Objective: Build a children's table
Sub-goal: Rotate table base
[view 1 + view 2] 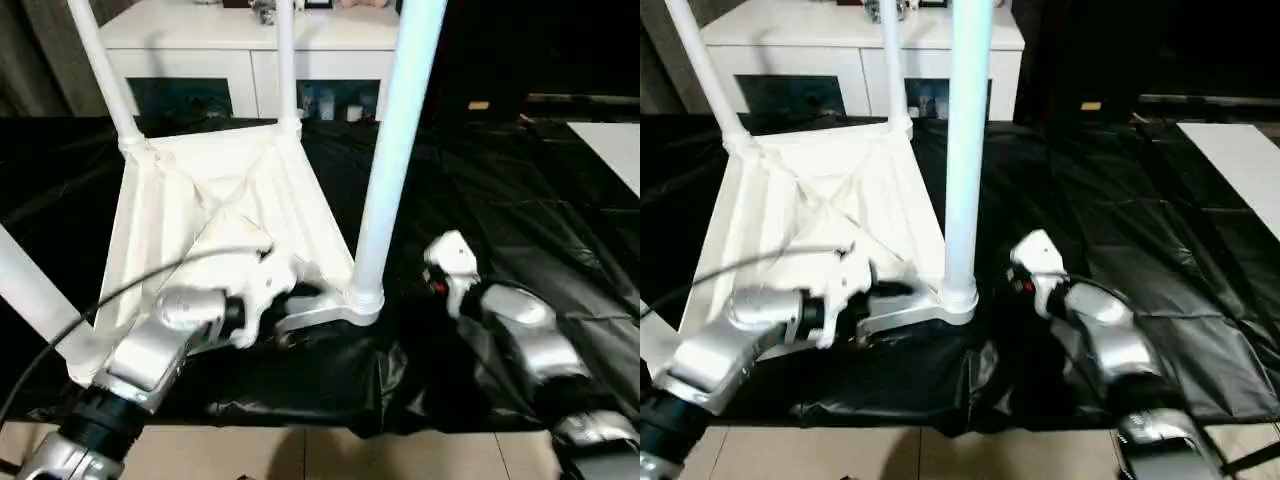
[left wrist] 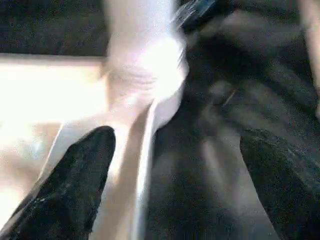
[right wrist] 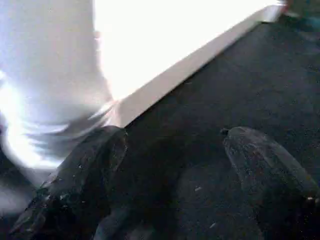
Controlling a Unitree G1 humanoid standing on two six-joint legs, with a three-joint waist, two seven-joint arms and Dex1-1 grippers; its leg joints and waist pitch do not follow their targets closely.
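Left gripper (image 2: 172, 165): nearest the camera, at the tabletop's near edge beside the near-right socket. Jaws wide apart, holding nothing; one finger (image 2: 75, 185) lies over the white rim, the other over the black sheet.
Right gripper (image 3: 172, 175): on the black sheet just to the right of the same corner. Jaws apart and empty.
Near-right leg (image 1: 395, 150): upright in its socket (image 1: 362, 298), touched by neither gripper.
Tabletop (image 1: 215, 215): upside down on the surface (image 1: 520, 170), ribbed underside up, near edge close to the surface's front edge.
Near-left leg (image 1: 30, 290): rises at a slant from the near-left corner.
Far legs: 1 at the far-left corner (image 1: 105, 75), 1 at the far-right corner (image 1: 287, 60), both standing.
Cabinet (image 1: 200, 45): white, behind the surface.
Progress: all 4 legs appear fitted; whether each is fully seated cannot be told. What is left, as I judge it, is turning the table onto its feet.
Views compared: the head views show all 4 legs and both arms; the left wrist view shows the ribbed collar of the near-right socket close up, and the right wrist view shows the tabletop's straight edge running away from that leg.
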